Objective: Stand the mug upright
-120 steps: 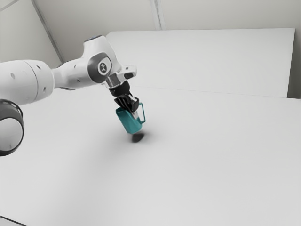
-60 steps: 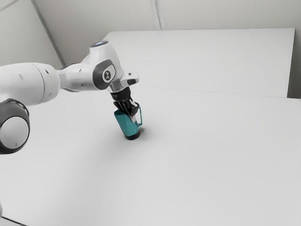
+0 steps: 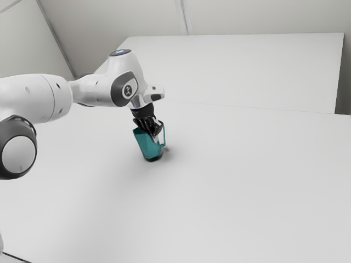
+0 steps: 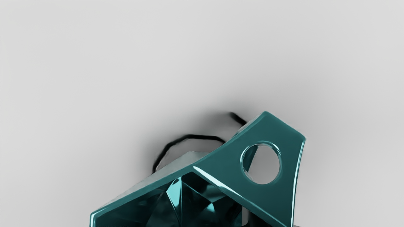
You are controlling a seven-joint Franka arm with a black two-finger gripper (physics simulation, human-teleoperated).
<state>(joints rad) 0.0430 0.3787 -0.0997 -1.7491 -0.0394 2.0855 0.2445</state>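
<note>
Since the earliest frame, the mug [image 3: 147,143] has come down toward the table [image 3: 247,192] and straightened somewhat; the clear gap between its bottom and the dark shadow beneath it has closed. Against the frame half a second ago the change is slight: the arm [image 3: 41,98] has shifted a little toward the exterior view's right, while the mug lies in nearly the same spot. The gripper [image 3: 154,135] is closed on the mug at its upper part, beside the handle [image 3: 164,135], and holds it (a dark part of a finger is seen inside the mug in the wrist view). The mug is mouth up, near the vertical, with a lean of its top toward the exterior view's left. Its bottom is at the table surface or just above it; full, flat contact cannot be confirmed. The handle faces the exterior view's right. In the wrist view the angular rim [image 4: 142,194] borders a faceted, glossy teal interior, and a flat teal piece with a round hole [image 4: 284,132] adjoins it. Dark curved marks are noted on the table close around the mug's bottom. A large pale panel [image 3: 236,66] stands beyond the table.
</note>
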